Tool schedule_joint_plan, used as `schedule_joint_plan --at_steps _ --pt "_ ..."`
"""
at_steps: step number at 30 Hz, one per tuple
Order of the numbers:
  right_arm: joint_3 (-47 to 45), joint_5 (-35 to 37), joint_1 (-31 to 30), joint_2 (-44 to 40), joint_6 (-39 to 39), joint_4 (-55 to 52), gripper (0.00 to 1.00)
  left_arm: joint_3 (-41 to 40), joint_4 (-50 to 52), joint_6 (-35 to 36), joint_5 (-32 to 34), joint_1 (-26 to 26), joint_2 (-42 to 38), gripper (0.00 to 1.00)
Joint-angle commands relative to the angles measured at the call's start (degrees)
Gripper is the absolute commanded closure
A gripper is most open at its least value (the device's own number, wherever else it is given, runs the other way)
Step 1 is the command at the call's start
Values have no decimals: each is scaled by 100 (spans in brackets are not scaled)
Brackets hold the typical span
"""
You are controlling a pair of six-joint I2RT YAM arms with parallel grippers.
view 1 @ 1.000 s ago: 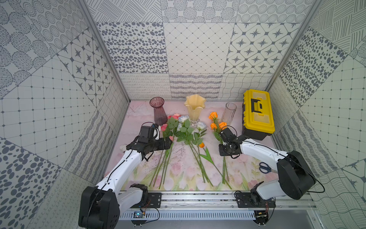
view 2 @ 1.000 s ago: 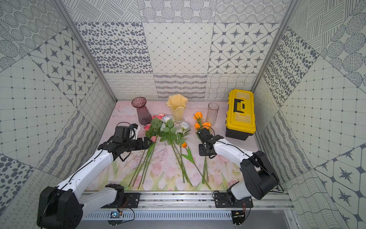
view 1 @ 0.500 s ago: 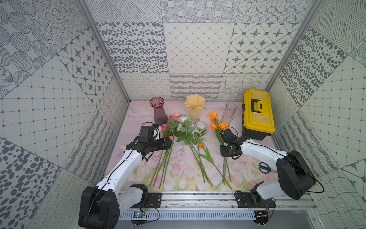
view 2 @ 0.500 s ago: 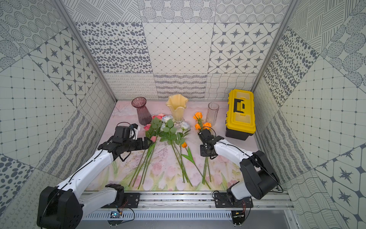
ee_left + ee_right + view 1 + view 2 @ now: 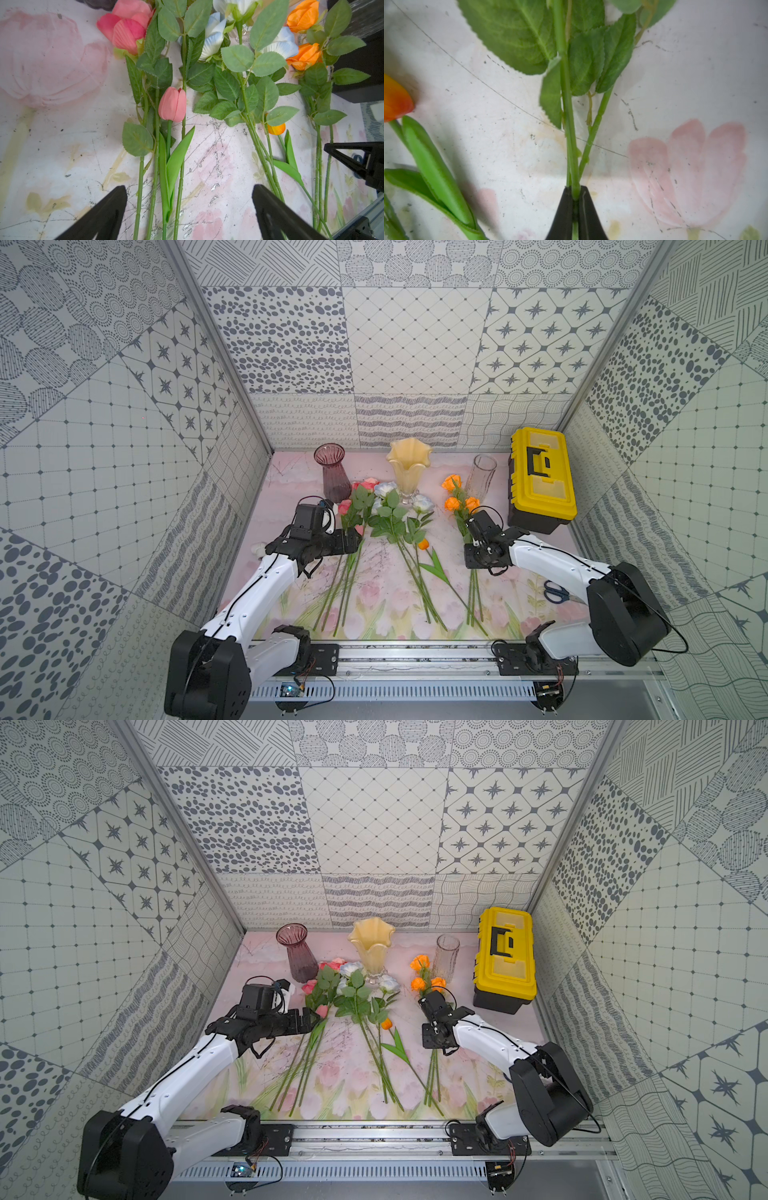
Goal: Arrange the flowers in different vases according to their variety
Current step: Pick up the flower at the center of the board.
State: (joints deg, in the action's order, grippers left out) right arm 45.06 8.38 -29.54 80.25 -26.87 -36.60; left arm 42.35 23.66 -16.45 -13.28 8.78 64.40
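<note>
- Pinching orange rose stem [image 5: 567, 116] w/ R hand [image 5: 575, 194], close to surface [image 5: 695, 62].
- Holding L hand [image 5: 189, 192] spread wide above pink tulip [image 5: 172, 104] & neighbouring stems.

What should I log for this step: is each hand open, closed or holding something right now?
Left hand: open, holding nothing.
Right hand: closed on a thin green leafy stem from the orange fabric roses.

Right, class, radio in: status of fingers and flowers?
Left fingers open over pink-flower stems. Right fingers shut on orange rose stem. Vases empty. Nothing blocking.
</note>
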Motion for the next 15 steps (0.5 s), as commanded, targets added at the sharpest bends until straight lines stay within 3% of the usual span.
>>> schedule_joint_plan --at_steps 1,7,15 --pt "-77 59 10 -271 -75 -79 100 98 91 -34 -63 1 -36 1" --pt "69 149 2 -658 -48 -301 100 90 95 -34 -69 11 -40 1" --pt "1141 558 1 -1153 211 -912 100 97 86 -34 -84 23 -30 1"
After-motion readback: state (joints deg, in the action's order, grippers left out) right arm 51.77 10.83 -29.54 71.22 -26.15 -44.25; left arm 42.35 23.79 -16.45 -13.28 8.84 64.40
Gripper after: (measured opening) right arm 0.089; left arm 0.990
